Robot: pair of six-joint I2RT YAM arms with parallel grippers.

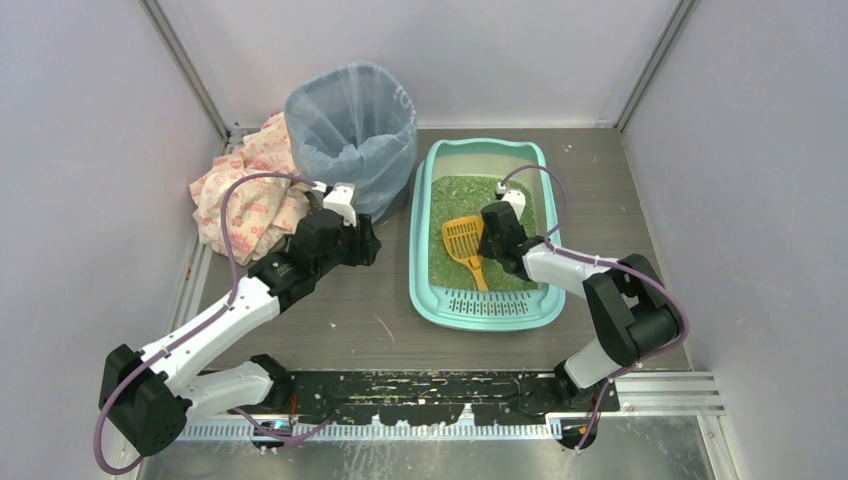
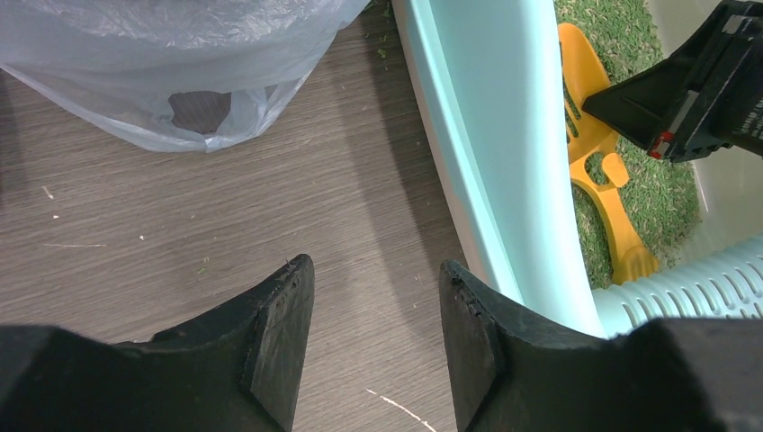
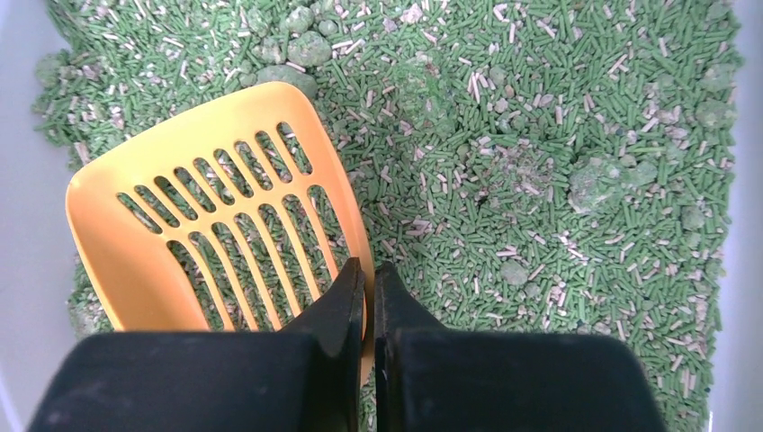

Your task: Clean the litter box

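The teal litter box (image 1: 421,250) holds green pellet litter (image 3: 540,135) with several clumps, and has a slotted grate step (image 1: 495,303) at the near end. An orange slotted scoop (image 1: 463,240) lies on the litter at the left of the tray. My right gripper (image 1: 491,236) is down in the tray. Its jaws (image 3: 369,270) are shut on the right rim of the scoop (image 3: 207,207). My left gripper (image 1: 368,243) is open and empty over the bare table (image 2: 376,270), just left of the box's outer wall (image 2: 486,135).
A blue-grey bag-lined round bin (image 1: 350,130) stands at the back, left of the box; its bag (image 2: 180,54) hangs close ahead of my left gripper. A crumpled patterned cloth (image 1: 240,190) lies left of the bin. Grey walls enclose the table.
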